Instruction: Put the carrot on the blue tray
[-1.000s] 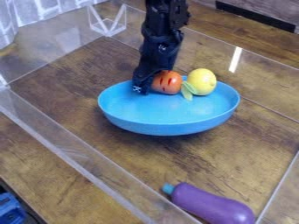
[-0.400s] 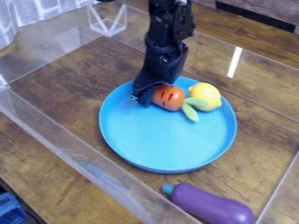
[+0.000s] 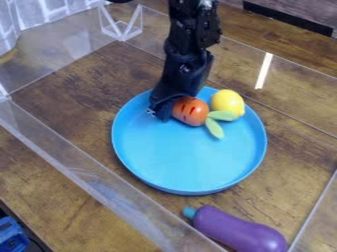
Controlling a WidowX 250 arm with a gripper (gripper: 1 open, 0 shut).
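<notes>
The carrot [image 3: 194,111], orange with dark grooves and a green top pointing right, rests on the back part of the round blue tray [image 3: 182,159]. My black gripper [image 3: 171,105] comes down steeply from above. It sits at the carrot's left end, shut on it, with the fingertips low inside the tray's back rim. The side of the carrot under the fingers is hidden.
A yellow round fruit [image 3: 228,101] lies on the tray, touching the carrot's right side. A purple eggplant [image 3: 241,232] lies on the wooden table at the front right. Clear plastic walls [image 3: 59,133] run along the left and front-left.
A second ago the tray stood tipped, looking like a bowl. Now it lies flat. The gripper and carrot shifted slightly, staying together at the tray's back.
</notes>
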